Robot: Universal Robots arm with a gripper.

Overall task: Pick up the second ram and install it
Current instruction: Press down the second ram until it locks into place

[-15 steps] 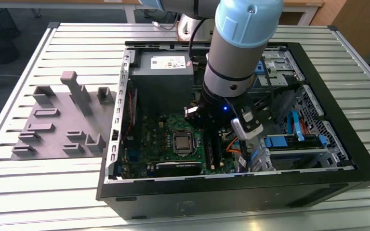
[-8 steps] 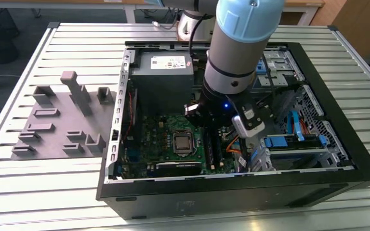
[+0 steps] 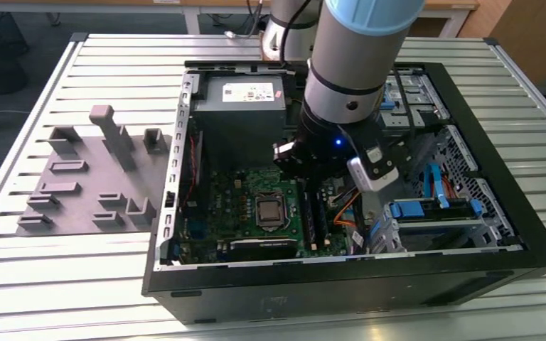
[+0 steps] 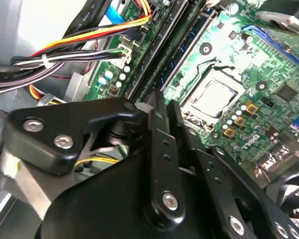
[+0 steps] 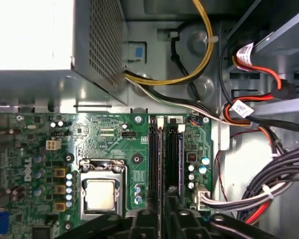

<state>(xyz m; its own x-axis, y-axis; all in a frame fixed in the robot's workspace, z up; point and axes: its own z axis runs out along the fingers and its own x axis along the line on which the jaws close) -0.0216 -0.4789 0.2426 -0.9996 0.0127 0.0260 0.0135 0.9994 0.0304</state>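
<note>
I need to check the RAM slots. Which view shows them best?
The first wrist view: the slots lie in full length beside the CPU socket. The second wrist view shows them slanted, partly behind the tool. In the exterior view the arm overhangs them.

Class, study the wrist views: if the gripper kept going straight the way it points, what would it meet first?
Most likely the ram sticks seated in their slots on the green motherboard, directly ahead of the gripper; how close cannot be judged.

Open computer case (image 3: 500, 234), power supply (image 3: 239, 106) blocking far side, cable bundle (image 5: 269, 184) and drive cage (image 3: 434, 213) crowding the exterior view's right, motherboard (image 3: 244, 206) clear above.
</note>
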